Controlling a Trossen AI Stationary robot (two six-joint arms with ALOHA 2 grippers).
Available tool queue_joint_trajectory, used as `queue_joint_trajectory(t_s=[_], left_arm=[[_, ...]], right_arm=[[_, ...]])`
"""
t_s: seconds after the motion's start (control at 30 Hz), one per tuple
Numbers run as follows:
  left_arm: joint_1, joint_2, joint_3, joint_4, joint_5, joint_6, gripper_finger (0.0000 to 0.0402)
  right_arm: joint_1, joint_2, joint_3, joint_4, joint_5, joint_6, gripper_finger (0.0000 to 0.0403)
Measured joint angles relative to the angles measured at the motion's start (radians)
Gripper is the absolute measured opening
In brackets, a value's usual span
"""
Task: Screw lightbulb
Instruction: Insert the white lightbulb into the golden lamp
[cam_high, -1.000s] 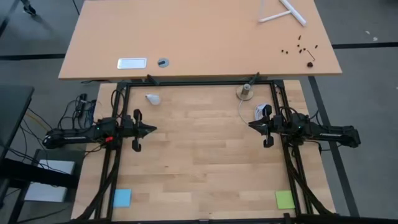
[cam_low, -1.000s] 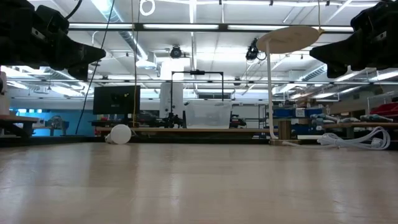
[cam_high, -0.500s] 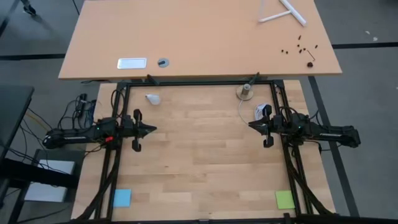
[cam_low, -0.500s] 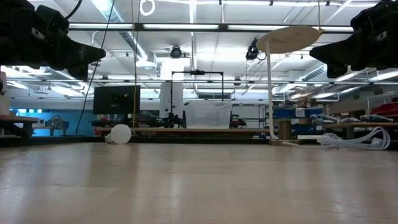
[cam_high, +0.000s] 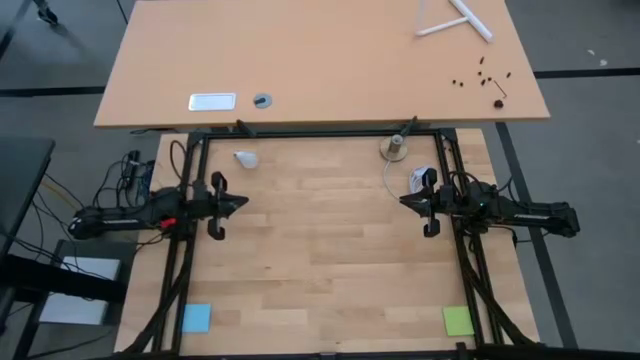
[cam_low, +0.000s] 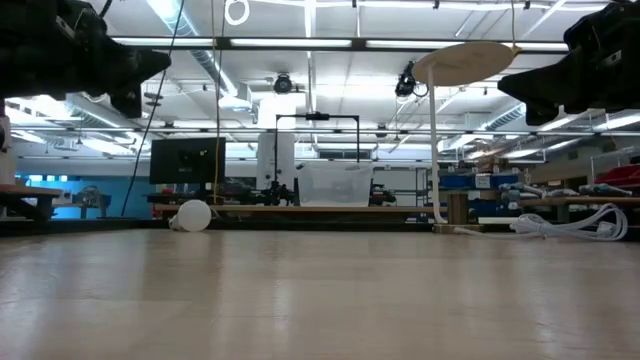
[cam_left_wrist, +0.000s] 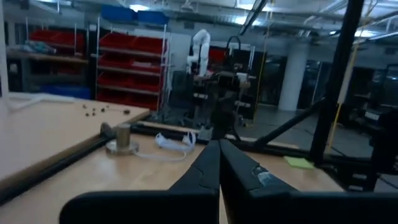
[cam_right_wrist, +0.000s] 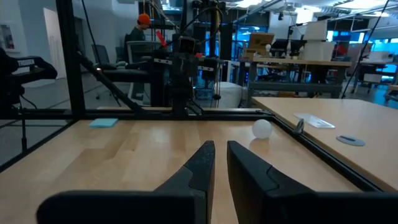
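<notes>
1. Two arms hover above the table (cam_high: 320, 260), at opposite side edges, tips pointing inward; neither holds anything.
2. Left gripper (cam_high: 243, 205): fingers pressed together, no gap in its wrist view.
3. Right gripper (cam_high: 403, 202): fingers nearly together, only a thin slit between them in its wrist view.
4. Lightbulb (cam_high: 245, 158) lies on its side near the far edge, on the left arm's side, well apart from both grippers. Low view shows only its round end (cam_low: 193, 215); the screw base is hard to make out.
5. Socket (cam_high: 395, 148) with white cable stands near the far edge by the right arm; cord (cam_high: 421, 180) is partly hidden under that arm.
</notes>
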Motion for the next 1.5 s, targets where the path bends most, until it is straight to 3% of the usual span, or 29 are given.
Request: queue_joint_trajectory(t_s=[0.2, 0.43, 0.7, 0.97, 1.1, 1.5], left_arm=[[0.0, 0.055, 0.001, 0.109, -0.068, 0.082, 0.0039], [0.0, 0.228, 0.076, 0.084, -0.162, 0.16, 0.0102], [0.003, 0.466, 0.217, 0.064, -0.255, 0.107, 0.0107], [0.007, 0.696, 0.512, -0.289, -0.36, 0.126, 0.0111], [0.034, 0.813, 0.619, -0.44, -0.361, 0.139, 0.0119], [0.243, 1.172, 0.821, -0.657, -0.318, 0.193, 0.0172]], right_arm=[[0.0, 0.0, 0.0, 0.0, 0.0, 0.0, 0.0048], [0.0, 0.0, 0.0, 0.001, 0.0, 0.0, 0.0053], [0.0, 0.0, 0.0, 0.001, 0.0, 0.0, 0.0048], [0.0, 0.0, 0.0, 0.0, 0.0, 0.0, 0.0052], [0.0, 0.0, 0.0, 0.0, 0.0, 0.0, 0.0048], [0.0, 0.0, 0.0, 0.0, 0.0, 0.0, 0.0051]])
